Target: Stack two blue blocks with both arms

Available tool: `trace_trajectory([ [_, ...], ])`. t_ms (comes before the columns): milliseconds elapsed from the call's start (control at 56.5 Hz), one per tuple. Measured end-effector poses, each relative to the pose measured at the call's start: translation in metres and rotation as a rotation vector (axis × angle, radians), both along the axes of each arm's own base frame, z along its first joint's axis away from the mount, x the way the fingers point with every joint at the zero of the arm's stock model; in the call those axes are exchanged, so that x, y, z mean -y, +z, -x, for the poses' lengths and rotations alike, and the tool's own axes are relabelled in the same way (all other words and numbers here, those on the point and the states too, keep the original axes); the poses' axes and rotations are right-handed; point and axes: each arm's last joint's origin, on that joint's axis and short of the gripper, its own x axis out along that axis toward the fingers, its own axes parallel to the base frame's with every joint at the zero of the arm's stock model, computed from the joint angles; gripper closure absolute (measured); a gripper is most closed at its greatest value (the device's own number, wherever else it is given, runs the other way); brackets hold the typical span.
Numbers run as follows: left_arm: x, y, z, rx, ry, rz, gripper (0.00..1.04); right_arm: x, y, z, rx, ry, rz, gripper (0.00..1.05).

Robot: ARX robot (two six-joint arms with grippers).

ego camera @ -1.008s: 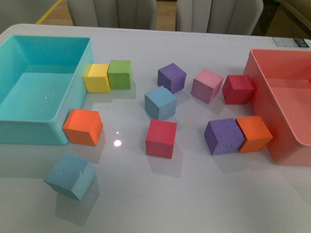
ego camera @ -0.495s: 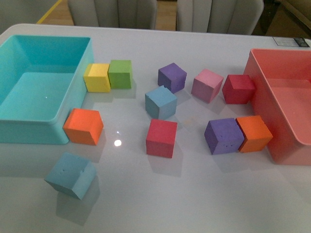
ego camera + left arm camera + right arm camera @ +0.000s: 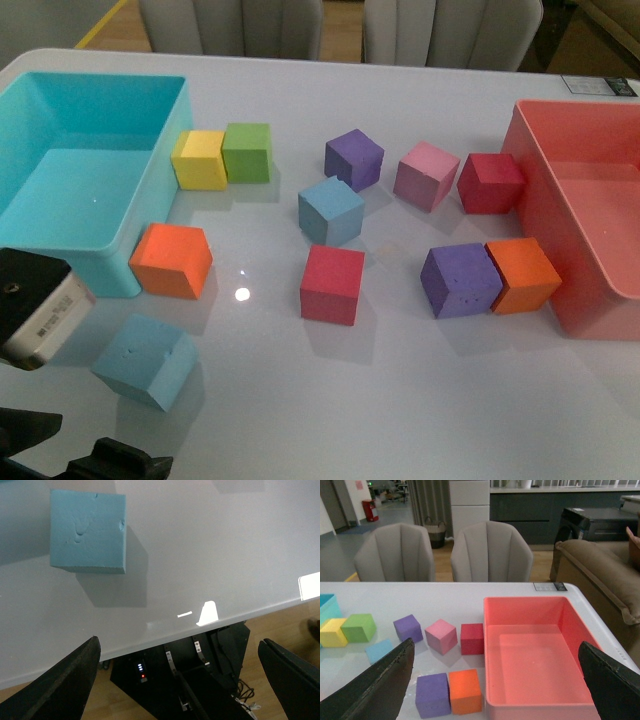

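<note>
One blue block (image 3: 145, 362) lies tilted at the front left of the white table. The other blue block (image 3: 330, 210) sits near the middle, behind a red cube. My left arm (image 3: 35, 305) shows at the lower left edge, just left of the near blue block. In the left wrist view the left gripper (image 3: 175, 690) is open and empty over the table's front edge, with that blue block (image 3: 87, 530) a short way ahead. The right gripper (image 3: 495, 690) is open and empty, held high; the middle blue block (image 3: 379, 650) is partly behind its finger.
A turquoise bin (image 3: 60, 270) stands at the left and a pink-red bin (image 3: 560, 250) at the right. Around the blocks lie an orange cube (image 3: 172, 260), a red cube (image 3: 332, 285), a purple cube (image 3: 460, 280), and yellow, green, pink and other cubes.
My left arm has come into the front view at the lower left, beside the near blue block. No block has moved.
</note>
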Motion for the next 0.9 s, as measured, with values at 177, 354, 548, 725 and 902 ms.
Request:
trace_trajectory([
  [177,0.002,-0.017,-0.005,-0.046,0.016,-0.032,0.09,0.000,0.000,0.000,0.000,0.000,0.000,0.09],
  [354,0.003,-0.022,-0.013,-0.059,0.030,-0.048,0.09,0.000,0.000,0.000,0.000,0.000,0.000,0.09],
  [548,0.004,-0.026,-0.023,-0.062,0.029,-0.064,0.09,0.000,0.000,0.000,0.000,0.000,0.000,0.09],
  [725,0.001,-0.034,-0.036,-0.056,0.020,-0.114,0.09,0.000,0.000,0.000,0.000,0.000,0.000,0.09],
  [902,-0.014,-0.040,-0.052,-0.039,0.012,-0.191,0.09,0.000,0.000,0.000,0.000,0.000,0.000,0.09],
])
